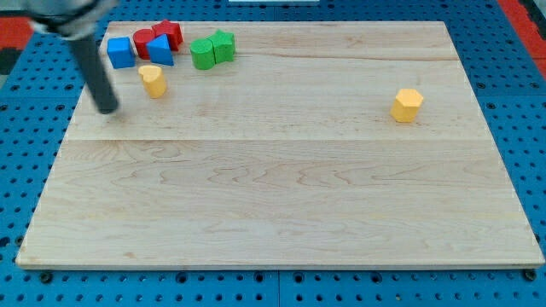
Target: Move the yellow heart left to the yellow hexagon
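Observation:
The yellow heart [153,81] sits near the view's top left on the wooden board [281,196]. The yellow hexagon [407,105] sits far off at the view's right, a little lower. My tip [108,109] is on the board to the left of the yellow heart and slightly below it, a short gap away and not touching it. The dark rod rises from the tip toward the view's top left corner.
A cluster stands just above the heart: a blue cube [120,52], a blue triangular block [159,49], two red blocks [167,34] behind them. Two green blocks [212,49] stand to the right of that cluster. A blue pegboard surrounds the board.

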Robot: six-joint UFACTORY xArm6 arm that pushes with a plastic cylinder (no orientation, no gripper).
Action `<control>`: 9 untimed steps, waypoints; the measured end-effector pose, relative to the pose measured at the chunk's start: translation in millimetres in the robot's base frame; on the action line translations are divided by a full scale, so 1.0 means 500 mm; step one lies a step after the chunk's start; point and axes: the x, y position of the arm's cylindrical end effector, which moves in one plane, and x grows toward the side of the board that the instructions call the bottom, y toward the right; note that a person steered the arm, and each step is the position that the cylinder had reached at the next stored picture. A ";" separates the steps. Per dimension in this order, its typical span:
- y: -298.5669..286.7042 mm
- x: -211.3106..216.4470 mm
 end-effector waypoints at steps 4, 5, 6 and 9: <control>0.407 -0.087; 0.306 -0.108; 0.389 -0.163; 0.583 -0.052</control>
